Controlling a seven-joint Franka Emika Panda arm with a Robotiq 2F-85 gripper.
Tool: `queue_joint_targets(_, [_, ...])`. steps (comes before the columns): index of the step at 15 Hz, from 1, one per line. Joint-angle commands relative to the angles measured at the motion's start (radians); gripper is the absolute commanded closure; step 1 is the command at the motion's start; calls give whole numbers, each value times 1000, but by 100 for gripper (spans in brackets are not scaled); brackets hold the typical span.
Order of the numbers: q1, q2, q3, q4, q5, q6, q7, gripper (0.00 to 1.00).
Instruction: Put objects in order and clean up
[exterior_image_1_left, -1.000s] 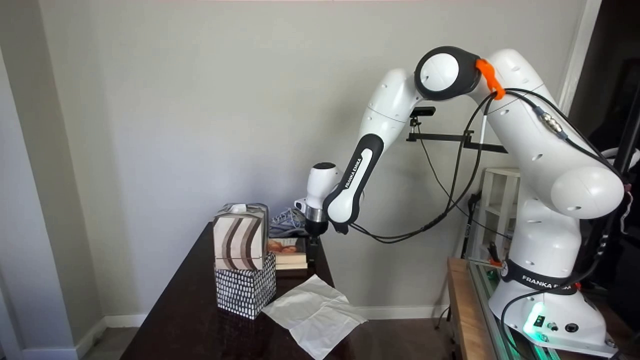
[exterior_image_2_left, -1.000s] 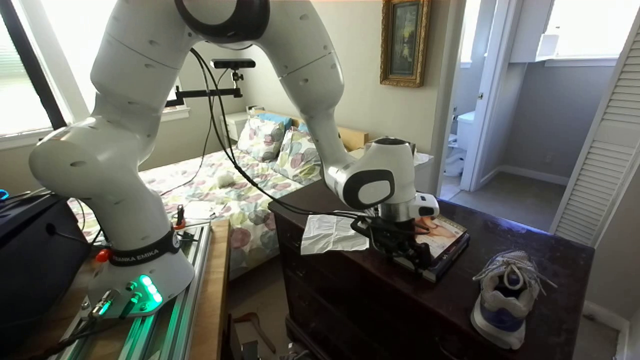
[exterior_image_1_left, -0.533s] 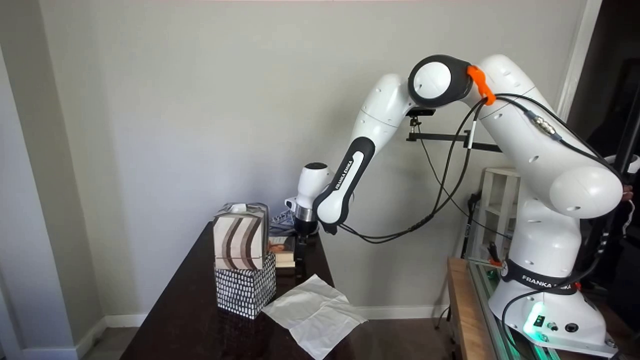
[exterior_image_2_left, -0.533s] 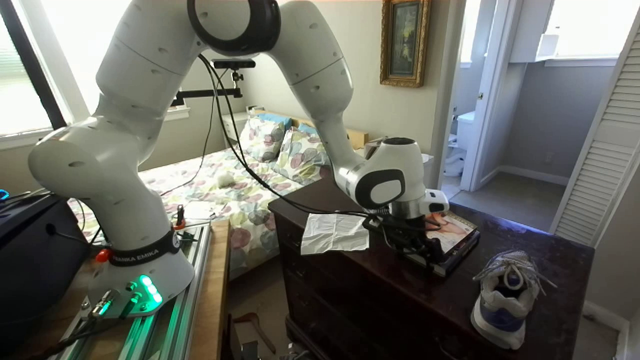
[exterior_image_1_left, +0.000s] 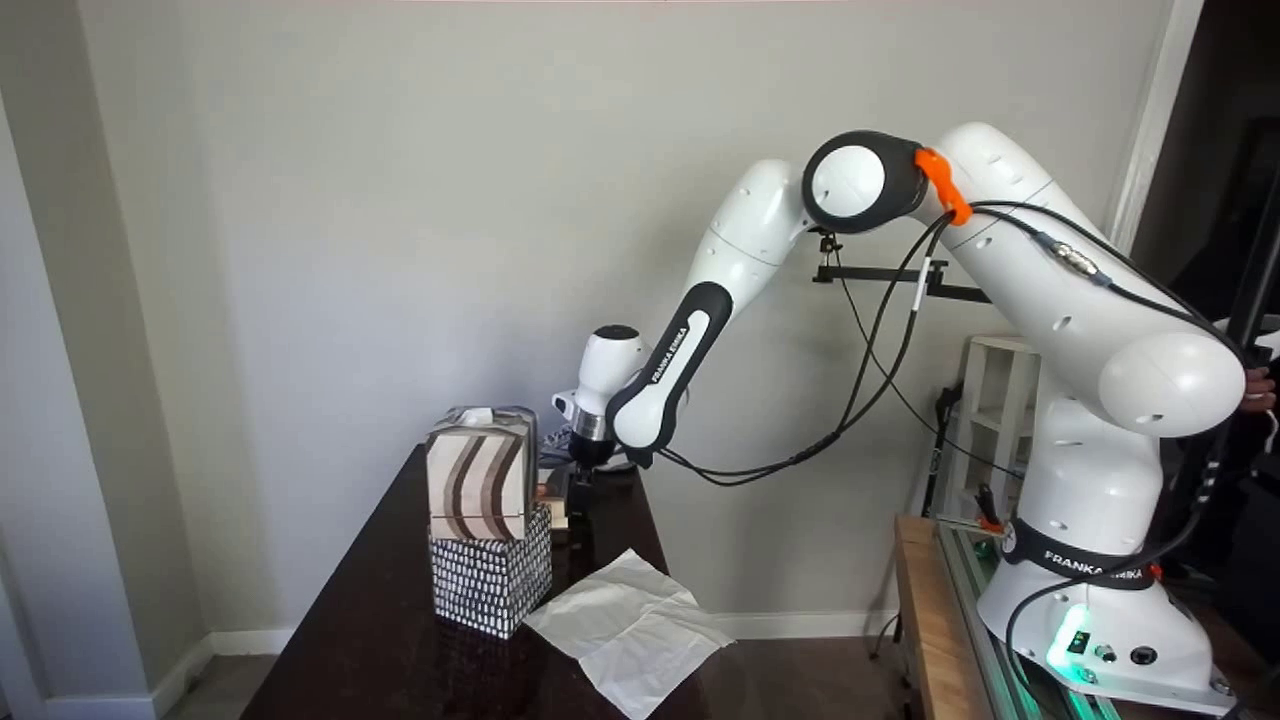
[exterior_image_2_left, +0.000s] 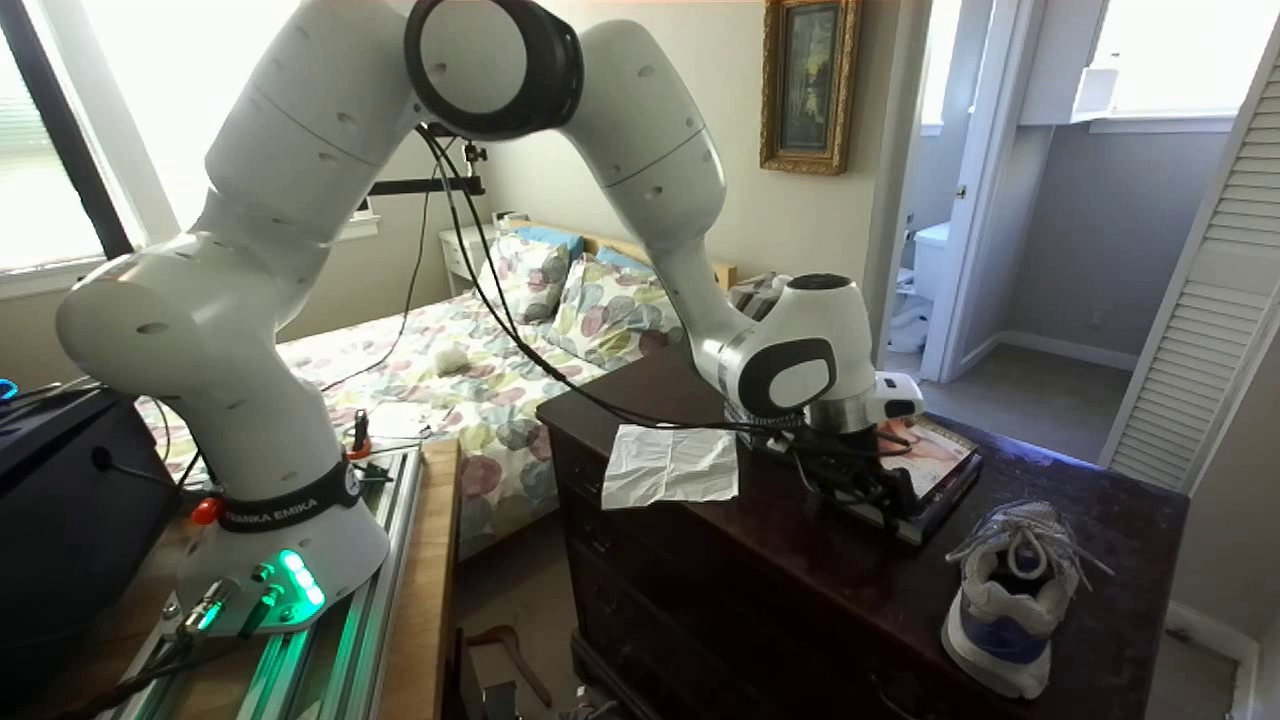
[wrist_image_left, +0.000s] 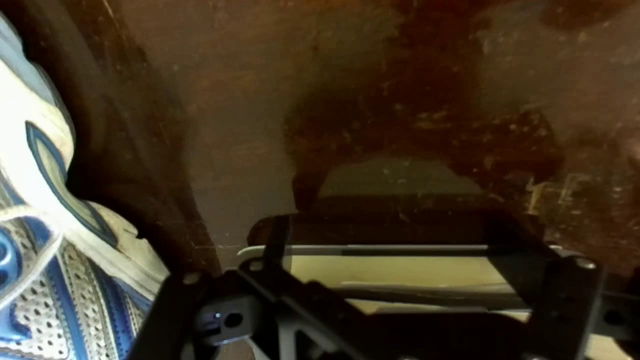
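Observation:
On the dark dresser top, a creased white sheet (exterior_image_1_left: 630, 625) lies flat with one corner over the edge; it also shows in an exterior view (exterior_image_2_left: 670, 465). A short stack of books (exterior_image_2_left: 935, 460) lies farther along, a picture on the top cover. My gripper (exterior_image_2_left: 870, 490) is low at the stack's side. In the wrist view the jaws of the gripper (wrist_image_left: 392, 240) stand wide apart, with pale page edges showing between them. The book covers run past both fingers (wrist_image_left: 277, 235), so the stack is not held between them. Whether the fingers touch the books is hard to see.
A white and blue shoe (exterior_image_2_left: 1015, 610) stands beside the books, near my gripper in the wrist view (wrist_image_left: 60, 280). A black-and-white patterned box (exterior_image_1_left: 490, 580) with a striped bundle (exterior_image_1_left: 478, 480) on top stands beside the sheet. The dresser edge (exterior_image_1_left: 655, 520) drops off close by.
The arm has reached out across the dresser, away from its base. The books have slid along the same way in front of the gripper. Sheet, shoe and box have not moved.

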Motion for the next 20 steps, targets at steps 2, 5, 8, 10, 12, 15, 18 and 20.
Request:
queue_joint_targets(2, [-6, 85, 27, 127, 9, -15, -2, 0])
queue_joint_targets(5, [2, 113, 35, 175, 10, -29, 0, 0])
queue_joint_targets(8, [7, 114, 46, 190, 17, -39, 11, 0])
queue_joint_targets(10, [15, 58, 48, 135, 19, -53, 23, 0])
queue_joint_targets(12, [28, -7, 39, 61, 13, -62, 38, 0])
queue_joint_targets(15, [72, -105, -7, -56, -8, -75, 82, 0])
queue_joint_targets(18, [133, -180, -109, -141, -47, -76, 148, 0])
queue_joint_targets(20, [167, -215, -185, -184, -82, -63, 181, 0])
